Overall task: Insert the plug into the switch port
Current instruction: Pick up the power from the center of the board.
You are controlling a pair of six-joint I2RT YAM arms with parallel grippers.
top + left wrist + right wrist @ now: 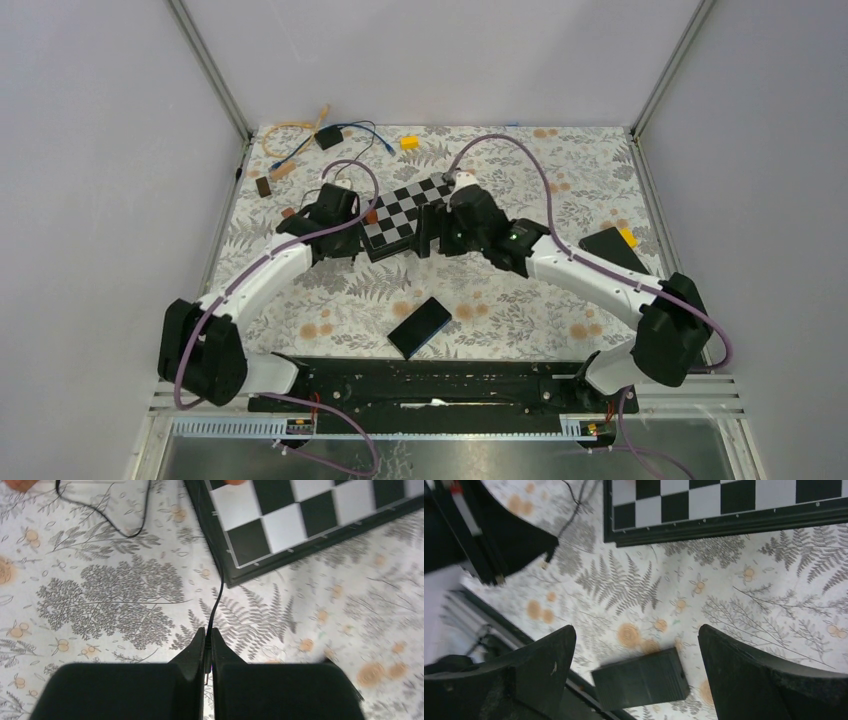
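Observation:
My left gripper (208,632) is shut on the plug (208,652), a small black connector. Its thin black cable (218,590) runs out of the fingertips past the chessboard corner. In the top view this gripper (340,238) hangs at the chessboard's left end. The right wrist view shows the plug's metal tip (545,562) poking from the left gripper. The switch (420,326) is a flat black box lying on the floral cloth nearer the arm bases. My right gripper (636,630) is open and empty, not touching the switch; in the top view it (432,240) is by the board's near edge.
A black-and-white chessboard (405,215) lies between the two grippers. A black device with a yellow part (612,245) sits at the right. At the back are a black adapter with tangled cables (328,138), a yellow block (409,142) and a small brown piece (264,186).

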